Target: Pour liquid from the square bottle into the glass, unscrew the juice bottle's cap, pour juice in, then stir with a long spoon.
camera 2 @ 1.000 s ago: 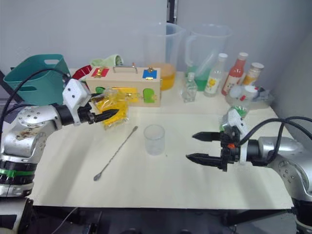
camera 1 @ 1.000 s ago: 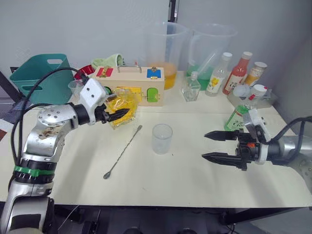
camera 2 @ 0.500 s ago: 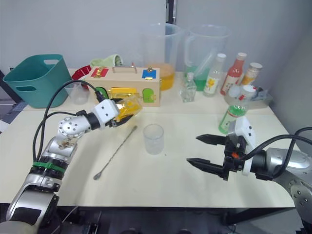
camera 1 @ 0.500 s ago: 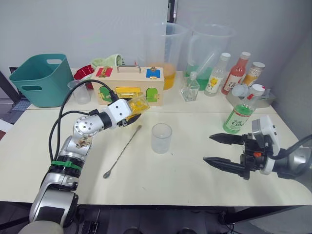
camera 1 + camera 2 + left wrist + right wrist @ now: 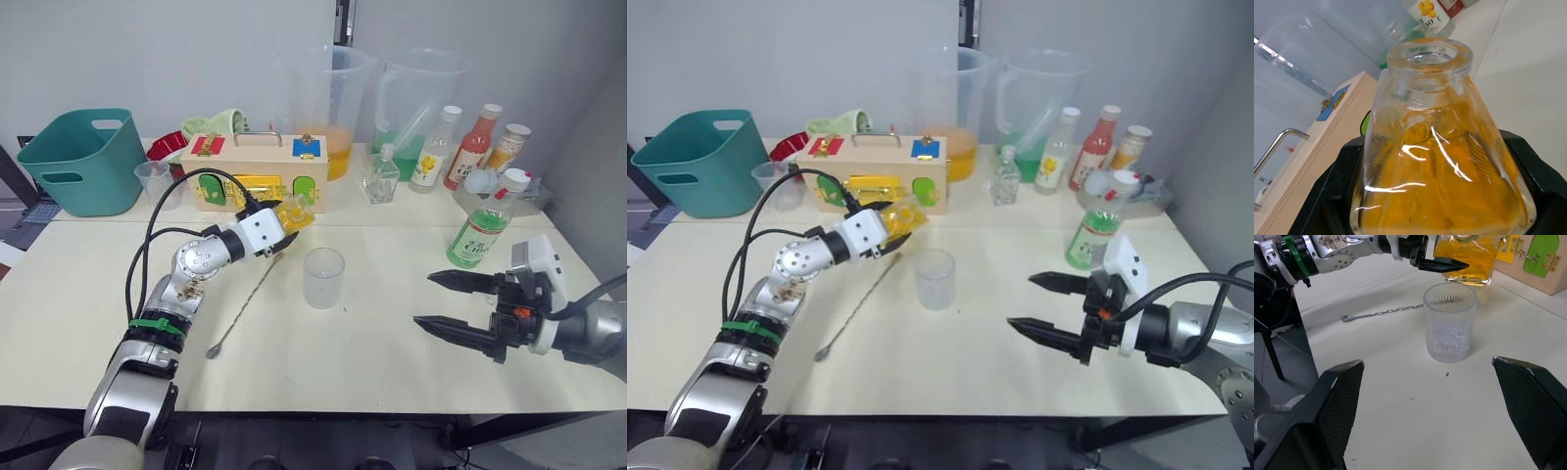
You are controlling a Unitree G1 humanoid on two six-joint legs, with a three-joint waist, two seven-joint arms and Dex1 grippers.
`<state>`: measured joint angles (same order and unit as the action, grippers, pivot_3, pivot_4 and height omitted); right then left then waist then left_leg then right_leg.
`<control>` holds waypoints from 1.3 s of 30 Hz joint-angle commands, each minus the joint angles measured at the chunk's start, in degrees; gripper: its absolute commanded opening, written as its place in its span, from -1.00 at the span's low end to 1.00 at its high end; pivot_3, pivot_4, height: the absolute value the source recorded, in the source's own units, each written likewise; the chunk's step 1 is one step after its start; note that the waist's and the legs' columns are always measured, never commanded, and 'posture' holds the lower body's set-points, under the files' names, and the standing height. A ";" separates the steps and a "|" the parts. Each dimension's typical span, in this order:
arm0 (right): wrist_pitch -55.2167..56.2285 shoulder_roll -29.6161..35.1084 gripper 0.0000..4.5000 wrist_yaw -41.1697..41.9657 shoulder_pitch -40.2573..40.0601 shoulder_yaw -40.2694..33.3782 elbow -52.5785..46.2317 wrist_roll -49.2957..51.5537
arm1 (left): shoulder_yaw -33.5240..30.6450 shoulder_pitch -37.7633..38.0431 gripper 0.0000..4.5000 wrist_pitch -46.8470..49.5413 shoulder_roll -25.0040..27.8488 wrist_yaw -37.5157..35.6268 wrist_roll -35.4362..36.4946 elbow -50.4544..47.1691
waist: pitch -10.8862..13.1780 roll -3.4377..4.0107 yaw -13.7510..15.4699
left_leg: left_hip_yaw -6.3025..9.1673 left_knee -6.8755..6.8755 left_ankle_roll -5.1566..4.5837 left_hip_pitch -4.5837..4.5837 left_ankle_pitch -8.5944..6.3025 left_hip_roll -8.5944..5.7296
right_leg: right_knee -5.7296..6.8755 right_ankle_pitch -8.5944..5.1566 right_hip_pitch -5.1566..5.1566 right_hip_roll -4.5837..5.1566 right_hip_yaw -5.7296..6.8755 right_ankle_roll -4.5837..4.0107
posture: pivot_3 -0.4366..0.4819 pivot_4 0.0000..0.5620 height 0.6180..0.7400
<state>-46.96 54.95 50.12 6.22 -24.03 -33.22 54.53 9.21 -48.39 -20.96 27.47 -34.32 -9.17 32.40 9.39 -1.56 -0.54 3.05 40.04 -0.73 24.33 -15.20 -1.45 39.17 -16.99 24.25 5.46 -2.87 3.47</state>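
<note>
Pale and broad, the worktop (image 5: 323, 362) runs back to a grey wall. Above it the left claw (image 5: 277, 231) is clamped on the square bottle (image 5: 295, 212), which is lifted and tipped with its neck pointing away from the arm. The yellow liquid (image 5: 1444, 186) fills the body seen from the left wrist view, where the open mouth shows with nothing at the lip; the head views are too coarse to show that. The glass (image 5: 324, 277) stands upright just beyond and below that claw, towards the right arm. From the right wrist view its ribbed wall (image 5: 1449, 328) reads as holding nothing visible. The long spoon (image 5: 245, 305) lies flat under the left claw, slanting back along the arm.

Well apart from the glass, the right claw (image 5: 449, 305) hovers low with its fingers spread wide, holding nothing. The juice bottle (image 5: 484, 233) stands just behind it, leaning a little, its white cap (image 5: 516, 180) on and green juice (image 5: 468, 245) inside.

Behind the left claw sits a wooden box (image 5: 257, 172) with coloured doors. Further back stand a pitcher (image 5: 328, 108) with orange liquid, a second pitcher (image 5: 416, 103) with green, a small flask (image 5: 382, 179), a yellow-label bottle (image 5: 436, 152), a red bottle (image 5: 474, 147), a plastic cup (image 5: 155, 180) and a teal tub (image 5: 86, 160).
</note>
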 commanded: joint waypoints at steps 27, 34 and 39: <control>-0.65 0.87 0.98 -3.85 2.77 -0.46 -0.90 2.97 | 2.25 -2.32 0.24 -20.15 0.94 10.92 -11.80 1.06 | 0.00 0.00 -0.12 | 0.01 0.10 0.00 -0.01 0.00 -0.03 | 0.08 0.00 -0.02 0.02 0.00 0.01 | -0.05 -0.47 1.00; -0.72 0.84 0.98 -5.05 3.06 0.13 -1.13 3.39 | 2.15 -2.82 0.24 -20.00 0.53 13.76 -14.32 1.48 | 0.00 0.00 -0.15 | 0.01 0.12 0.00 0.00 0.00 -0.05 | 0.11 0.00 -0.01 0.03 0.00 0.01 | -0.05 -0.47 1.00; -0.56 0.85 0.98 -5.48 3.38 0.64 -1.00 3.45 | 2.42 -3.41 0.24 -19.65 0.68 16.26 -16.82 2.19 | 0.00 0.00 -0.14 | 0.00 0.13 0.00 0.00 0.00 -0.05 | 0.12 0.01 -0.01 0.03 0.00 0.01 | -0.05 -0.47 1.00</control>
<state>-47.89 55.50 44.86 8.51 -22.96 -32.97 57.37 13.02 -48.14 -38.84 27.73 -21.85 -26.65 36.99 9.39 -1.56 -0.69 3.05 40.17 -0.73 24.32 -15.20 -1.50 39.29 -16.99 24.24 5.49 -2.87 3.48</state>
